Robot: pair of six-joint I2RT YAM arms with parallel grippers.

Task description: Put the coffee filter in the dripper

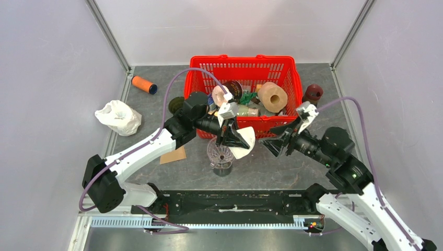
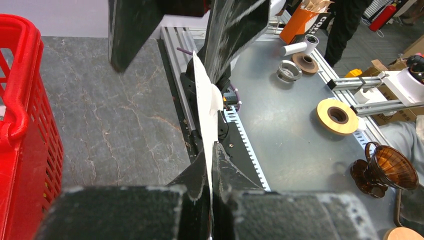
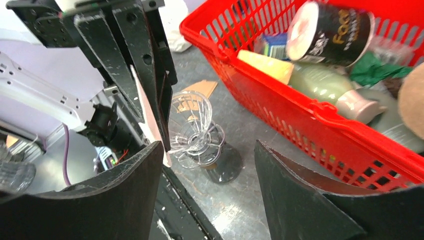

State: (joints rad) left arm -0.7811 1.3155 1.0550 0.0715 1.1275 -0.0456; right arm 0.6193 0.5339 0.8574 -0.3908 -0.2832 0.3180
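White paper filter (image 1: 247,144) clamped in left fingers (image 1: 232,137), just above clear dripper (image 1: 221,152) on desk (image 1: 282,170), right fingers (image 3: 125,195) apart nearby

I was working in a robotics lab cell: plain grey panels (image 1: 47,68) on aluminium posts (image 1: 107,34) walled my table (image 1: 271,170). Beyond lay a metal bench (image 2: 290,140) with a tape roll (image 2: 337,116).

Light falls evenly and brightly, seemingly from overhead; shadows under the arms lie short and soft on the grey tabletop (image 1: 261,172); the pale walls (image 1: 47,78) lean outward at the frame edges. In the wrist views the left pincer (image 2: 211,150) and right pincer (image 3: 209,145) sit close and soft-focused, grainy black; the white filter (image 2: 206,100) nearly blows out; the glass dripper (image 3: 195,135) catches small glints.
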